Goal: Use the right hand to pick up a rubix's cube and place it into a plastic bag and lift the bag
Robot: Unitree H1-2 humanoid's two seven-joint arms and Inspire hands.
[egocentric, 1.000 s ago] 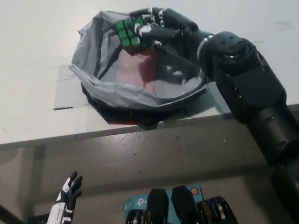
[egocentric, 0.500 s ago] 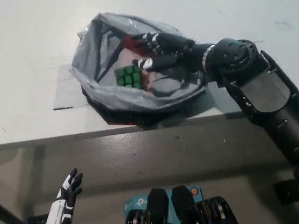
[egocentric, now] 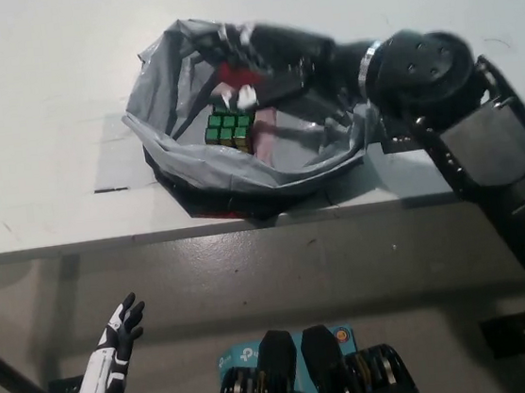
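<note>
Well left of the bag and below the table edge, the robot's white left hand hangs idle with fingers spread, holding nothing. On the white table sits the crumpled grey plastic bag, its mouth open upward. Inside it, on the reddish floor, lies the green-topped Rubik's cube — free of any grip. The black right hand hovers inside the bag just above and behind the cube, blurred; its fingers look loosened off the cube. For lifting, the bag's rim matters now — its far-right edge lies nearest that hand.
</note>
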